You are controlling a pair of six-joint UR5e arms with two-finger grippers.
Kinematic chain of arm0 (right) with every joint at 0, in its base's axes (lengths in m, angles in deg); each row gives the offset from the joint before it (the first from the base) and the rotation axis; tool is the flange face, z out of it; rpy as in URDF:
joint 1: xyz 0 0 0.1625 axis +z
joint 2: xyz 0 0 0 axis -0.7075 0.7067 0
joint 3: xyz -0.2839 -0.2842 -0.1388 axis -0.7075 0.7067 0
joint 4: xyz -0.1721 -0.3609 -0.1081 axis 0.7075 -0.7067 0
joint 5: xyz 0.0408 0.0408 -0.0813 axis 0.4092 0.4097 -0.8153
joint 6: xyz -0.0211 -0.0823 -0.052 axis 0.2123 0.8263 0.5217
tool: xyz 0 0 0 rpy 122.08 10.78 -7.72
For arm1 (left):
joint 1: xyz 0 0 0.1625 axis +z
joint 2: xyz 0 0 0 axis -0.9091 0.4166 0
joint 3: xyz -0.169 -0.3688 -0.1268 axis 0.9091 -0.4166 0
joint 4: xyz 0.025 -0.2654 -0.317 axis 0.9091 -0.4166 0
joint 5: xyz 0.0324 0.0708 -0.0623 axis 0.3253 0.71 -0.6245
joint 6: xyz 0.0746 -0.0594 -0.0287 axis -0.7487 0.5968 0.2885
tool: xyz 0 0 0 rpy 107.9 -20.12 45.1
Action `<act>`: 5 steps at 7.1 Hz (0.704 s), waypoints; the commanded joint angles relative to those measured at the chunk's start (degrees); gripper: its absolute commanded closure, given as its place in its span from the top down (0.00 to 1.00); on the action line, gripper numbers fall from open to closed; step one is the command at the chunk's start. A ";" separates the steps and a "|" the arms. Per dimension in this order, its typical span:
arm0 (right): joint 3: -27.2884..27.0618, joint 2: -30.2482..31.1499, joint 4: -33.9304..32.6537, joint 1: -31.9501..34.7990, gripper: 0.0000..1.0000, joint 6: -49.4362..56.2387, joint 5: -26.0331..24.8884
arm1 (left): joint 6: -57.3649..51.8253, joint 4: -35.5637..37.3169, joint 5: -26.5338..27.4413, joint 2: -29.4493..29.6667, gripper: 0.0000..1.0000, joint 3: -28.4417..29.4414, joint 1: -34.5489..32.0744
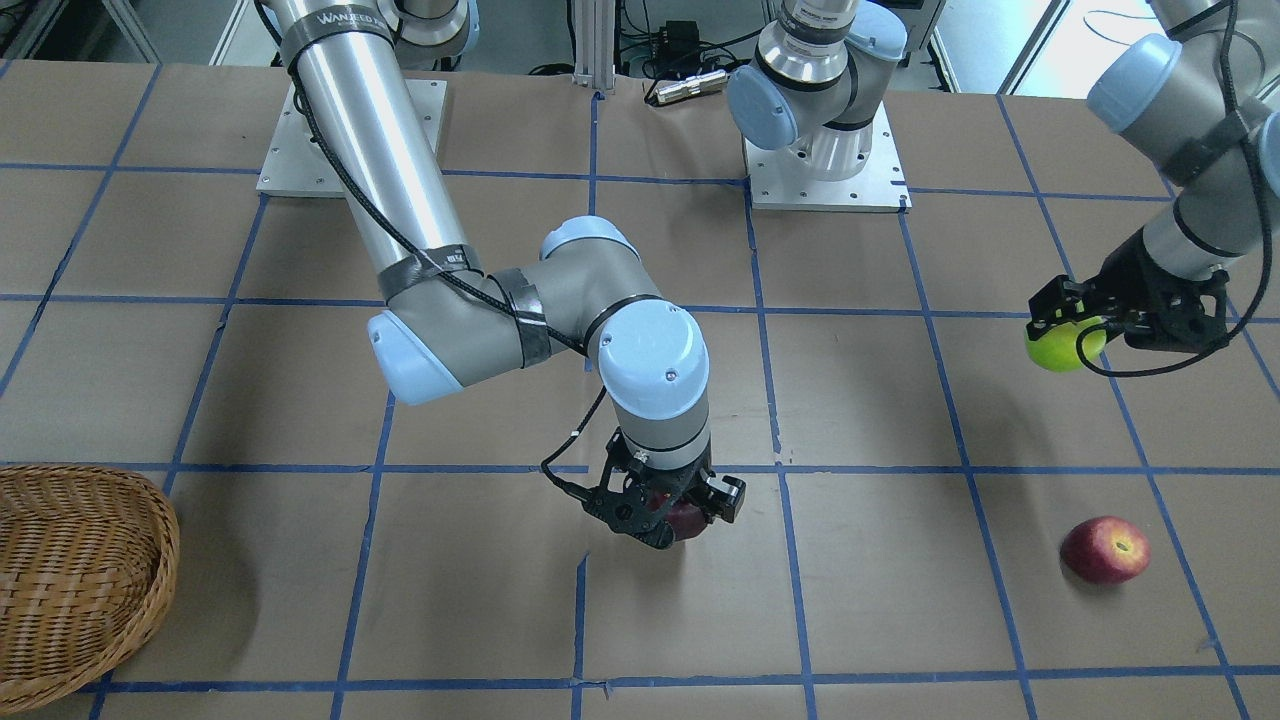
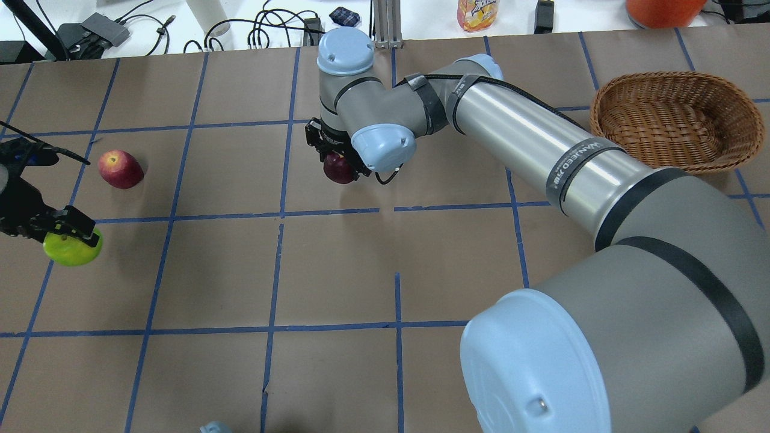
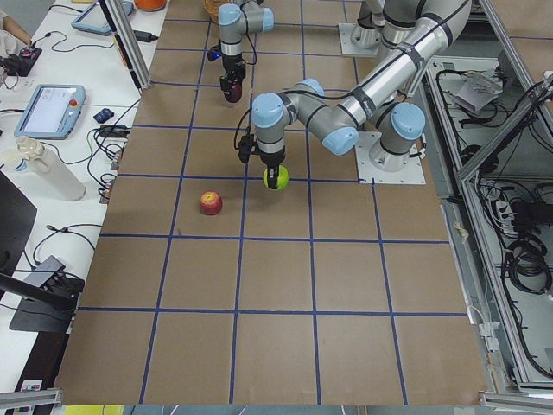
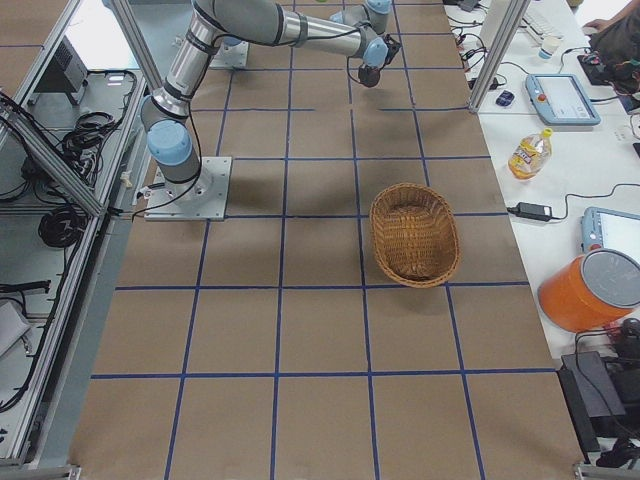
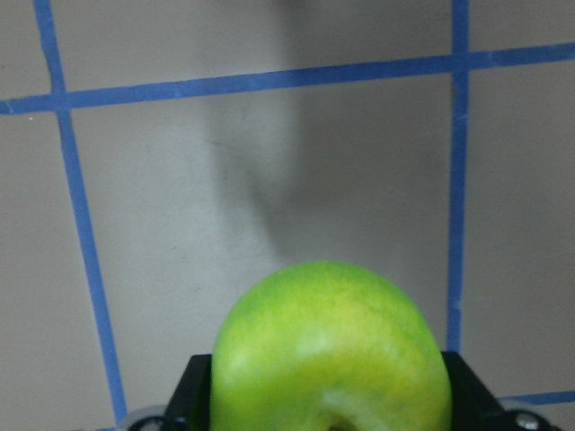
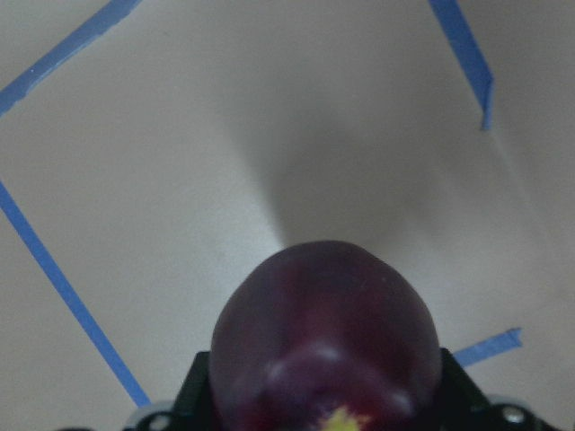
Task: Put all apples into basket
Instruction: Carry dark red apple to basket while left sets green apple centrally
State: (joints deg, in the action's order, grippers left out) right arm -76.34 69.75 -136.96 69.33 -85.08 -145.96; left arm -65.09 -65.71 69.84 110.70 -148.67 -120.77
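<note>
The left gripper (image 1: 1072,326) is found clamped on the yellow-green apple (image 1: 1060,350), and the right gripper (image 1: 665,505) on the maroon apple (image 1: 686,521). Both fruits appear to be held clear of the table (image 1: 900,620) (their shadows lie apart from them). The red apple (image 1: 1105,550) lies loose near the left gripper. The basket (image 1: 166,560) stands empty, well apart on the robot's right.

Risks noted:
- Smooth round skin may be lost from a two-finger pinch in a fast swing.
- A collision is possible if both arms are sent basketward together.
- Fruit may be bounced out by a high release.

the right arm's black band (image 1: 335,25) reads "wanjeed"
</note>
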 commanded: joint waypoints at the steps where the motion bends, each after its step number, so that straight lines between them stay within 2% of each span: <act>1: -0.63 6.06 10.39 -5.16 0.00 2.89 -0.60 | 19.07 -0.62 -1.95 -1.67 0.33 -0.93 -11.34; 3: -0.90 11.42 20.14 -14.38 0.00 17.59 -0.60 | 40.27 3.93 -4.76 0.08 0.36 -0.41 -22.77; 5: -0.82 15.13 26.67 -25.09 0.00 32.11 -1.21 | 57.86 12.61 -4.68 3.93 0.37 -0.41 -37.09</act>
State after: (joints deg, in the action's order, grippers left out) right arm -77.18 82.49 -114.58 50.76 -61.60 -146.74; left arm -18.49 -58.45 65.29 112.11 -149.07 -149.33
